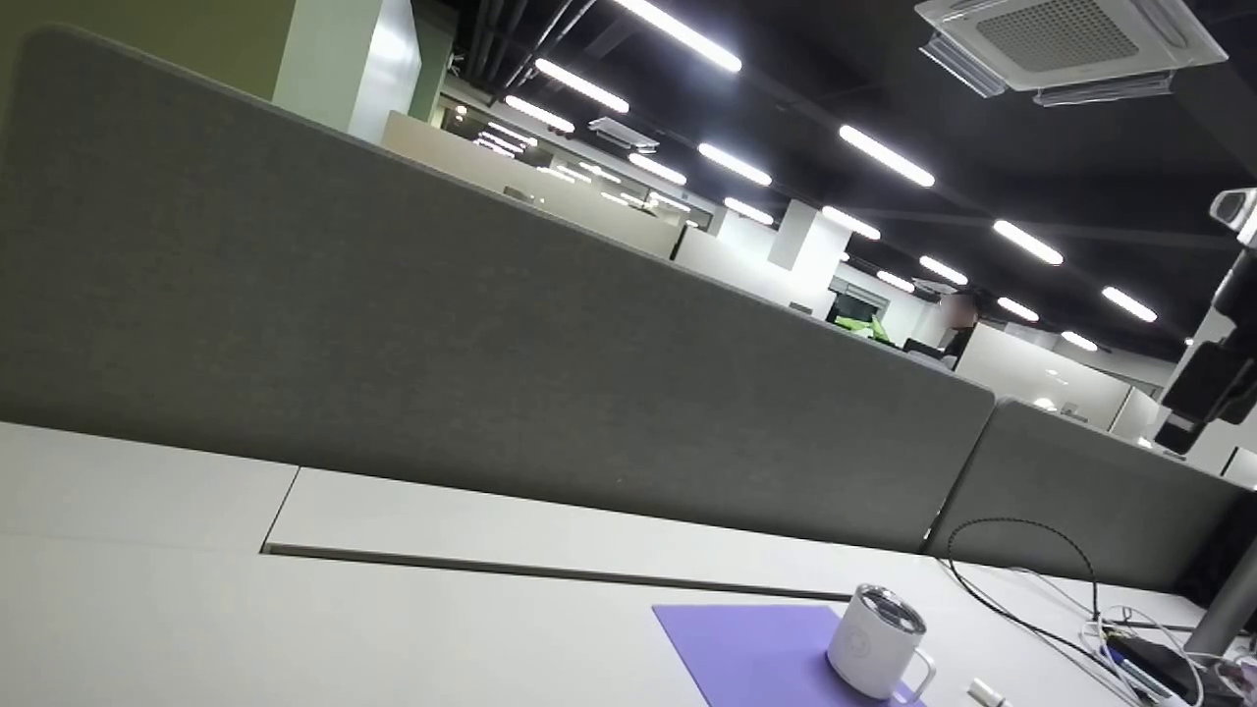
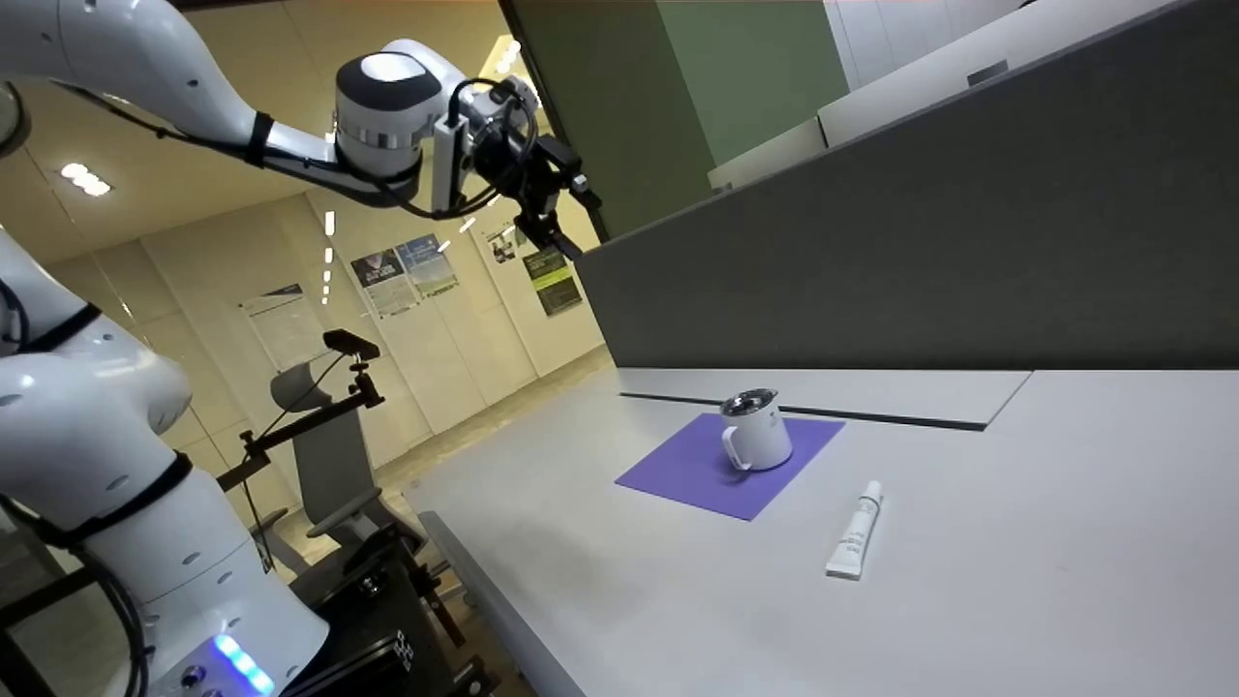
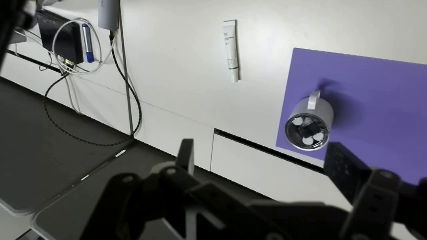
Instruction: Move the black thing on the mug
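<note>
The pincer (image 3: 263,160) is held high, spread wide with nothing gripped, well apart from the mug (image 2: 762,440). At its lid (image 1: 892,609) the black thing (image 3: 310,129) is seen; the mug is stood upright on a mat (image 3: 383,86) laid on the table (image 2: 1016,552). Should the descent be made off-centre, the mug could be struck and tipped. If the push is too hard, it may be dragged across the mat; if too high, so flat-looking a thing could be missed.
</note>
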Controlling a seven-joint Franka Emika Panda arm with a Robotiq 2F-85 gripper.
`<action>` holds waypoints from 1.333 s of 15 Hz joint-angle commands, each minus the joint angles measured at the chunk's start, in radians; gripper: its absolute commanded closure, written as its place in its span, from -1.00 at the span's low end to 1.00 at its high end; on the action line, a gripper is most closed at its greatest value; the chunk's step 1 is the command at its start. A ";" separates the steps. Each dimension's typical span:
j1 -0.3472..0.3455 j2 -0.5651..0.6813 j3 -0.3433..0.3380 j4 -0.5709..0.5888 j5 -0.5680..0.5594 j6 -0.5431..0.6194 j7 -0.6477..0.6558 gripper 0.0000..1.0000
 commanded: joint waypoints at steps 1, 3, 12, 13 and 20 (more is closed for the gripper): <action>0.048 0.023 -0.049 0.023 -0.013 -0.009 0.008 -1.00; 0.051 0.037 -0.048 0.036 -0.017 -0.012 0.017 -1.00; 0.080 0.181 -0.068 0.122 -0.052 0.053 -0.063 -1.00; 0.091 0.229 -0.082 0.145 -0.046 0.090 -0.111 -1.00; 0.159 0.611 -0.155 0.410 -0.097 0.180 -0.303 -1.00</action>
